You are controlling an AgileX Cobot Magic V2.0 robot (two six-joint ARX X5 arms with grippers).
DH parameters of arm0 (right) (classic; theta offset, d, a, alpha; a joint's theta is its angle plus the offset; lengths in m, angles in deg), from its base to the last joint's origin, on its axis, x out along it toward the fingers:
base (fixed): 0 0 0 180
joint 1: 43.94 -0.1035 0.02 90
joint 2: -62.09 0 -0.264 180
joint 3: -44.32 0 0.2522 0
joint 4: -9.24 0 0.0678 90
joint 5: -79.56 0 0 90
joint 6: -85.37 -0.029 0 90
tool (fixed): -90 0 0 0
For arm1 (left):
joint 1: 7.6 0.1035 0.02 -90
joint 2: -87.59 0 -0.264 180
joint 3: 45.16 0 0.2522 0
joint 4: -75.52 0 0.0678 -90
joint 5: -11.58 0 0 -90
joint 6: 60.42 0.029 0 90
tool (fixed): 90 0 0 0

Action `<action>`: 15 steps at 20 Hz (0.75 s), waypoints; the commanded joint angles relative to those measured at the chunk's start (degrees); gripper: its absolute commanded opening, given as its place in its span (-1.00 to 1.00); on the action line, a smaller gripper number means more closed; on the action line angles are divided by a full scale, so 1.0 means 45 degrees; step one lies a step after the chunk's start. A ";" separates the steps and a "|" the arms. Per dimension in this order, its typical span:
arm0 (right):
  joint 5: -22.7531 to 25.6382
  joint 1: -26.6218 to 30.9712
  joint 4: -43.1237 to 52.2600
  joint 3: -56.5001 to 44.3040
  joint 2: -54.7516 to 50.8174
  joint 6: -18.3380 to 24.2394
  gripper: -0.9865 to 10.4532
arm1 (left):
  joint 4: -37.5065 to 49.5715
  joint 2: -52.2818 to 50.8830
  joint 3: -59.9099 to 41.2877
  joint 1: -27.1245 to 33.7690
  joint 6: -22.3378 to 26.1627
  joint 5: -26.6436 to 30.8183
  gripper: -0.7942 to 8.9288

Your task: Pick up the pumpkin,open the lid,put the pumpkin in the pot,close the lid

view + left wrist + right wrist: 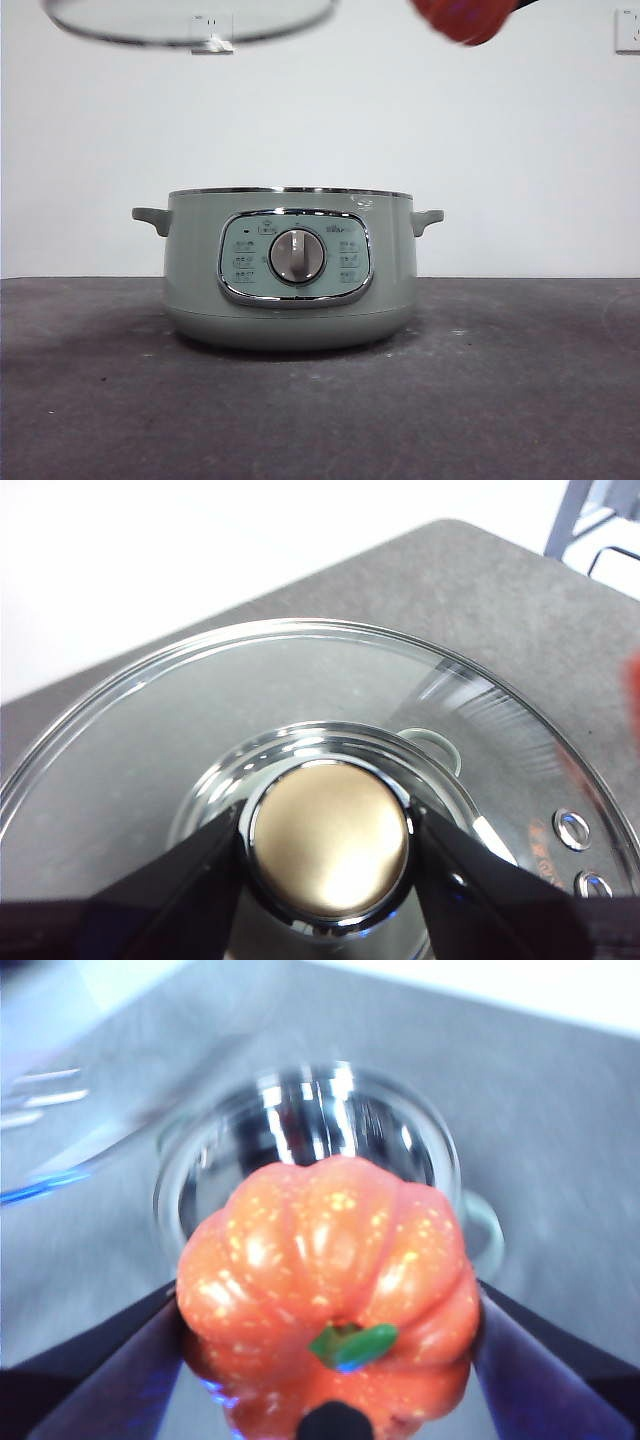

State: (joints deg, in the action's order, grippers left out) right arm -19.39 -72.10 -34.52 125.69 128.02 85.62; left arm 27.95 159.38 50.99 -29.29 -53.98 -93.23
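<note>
The large round sage-green electric pot (pixel 290 268) stands uncovered on the dark grey surface (pixel 520 400), its chrome-framed control panel and silver dial facing the front camera, its chrome rim bare and its two small side handles showing at either side. The round glass lid with a chrome rim (pixel 190 22) hangs high above the pot's left part in the front view, clear of the rim and only partly in the picture. In the left wrist view the left pincer (pixel 328 842) has its two black jaws pressed against opposite sides of the lid's round knob (pixel 328 838), which looks golden under the light, and the open pot shows through the glass beneath. The small glossy orange-red ribbed pumpkin with pale speckles (pixel 330 1270) is pinched between the jaws of the right pincer (pixel 330 1360), its short green stem (pixel 352 1345) turned toward the wrist camera, with the pot's shiny interior directly beyond it. In the front view the pumpkin appears as a blurred red shape at the top edge, above the pot's right side and well clear of it.
</note>
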 commanded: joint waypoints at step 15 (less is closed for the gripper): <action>0.0369 -0.1394 0.0860 0.6679 1.0627 0.1311 -0.85 | -0.3211 -0.4609 0.0121 0.0170 0.0204 0.0588 -0.86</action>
State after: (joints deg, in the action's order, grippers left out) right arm -17.79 -77.94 -31.46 155.61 175.43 90.10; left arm 11.12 139.51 50.99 -28.63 -53.42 -89.97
